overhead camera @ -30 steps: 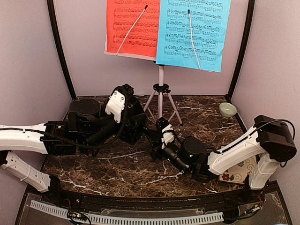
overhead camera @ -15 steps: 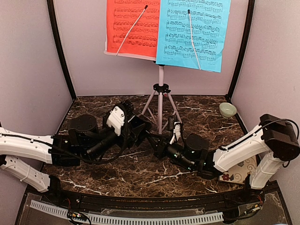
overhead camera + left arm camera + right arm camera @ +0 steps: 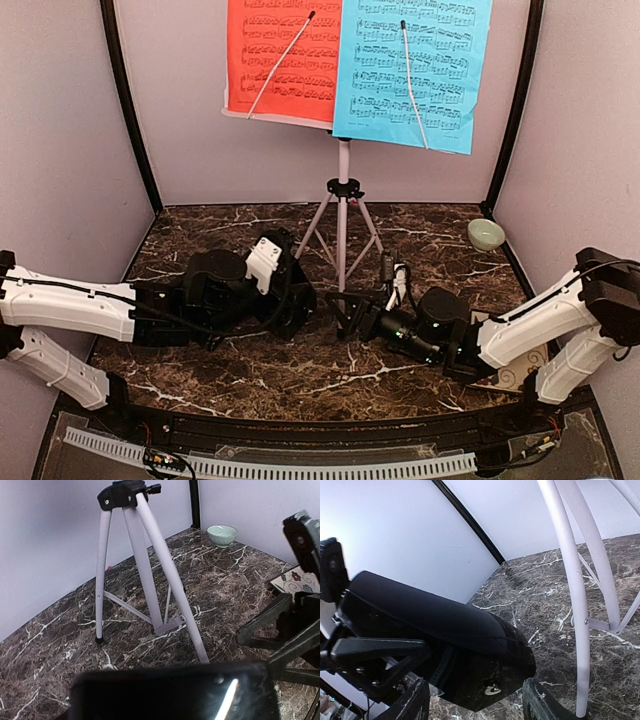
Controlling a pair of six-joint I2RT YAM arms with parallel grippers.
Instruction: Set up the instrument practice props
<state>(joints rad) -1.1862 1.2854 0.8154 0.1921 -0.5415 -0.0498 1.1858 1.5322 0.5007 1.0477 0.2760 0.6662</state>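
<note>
**Metronome's turn:** your white tripod music stand [image 3: 343,180] is up at 12 o'clock on the marble bench [image 3: 200,225]. The red page [image 3: 280,60] and the cyan-blue page [image 3: 415,70] lie side by side on its desk, each under a thin retaining arm, so that part reads as done.

The step in hand is the small black metronome [image 3: 170,690]. It is near the bench's centre, just off the stand's front leg toward 7 o'clock, clamped in your left tool [image 3: 300,300]. The views do not settle whether its base touches the bench (the wrist cameras show only a dark, glossy body). Your right tool [image 3: 348,312] hovers just beside it at 3 o'clock, jaws apart, holding nothing.

The next move, by my judgement, is to seat the metronome upright on its base in front of the stand. Then open the left tool without tipping it or nudging the tripod leg; the right tool is placed to steady it.

The 1 container, a pale green bowl [image 3: 486,234] at 2 o'clock, sits well apart from both tools, and nothing shows inside it.
</note>
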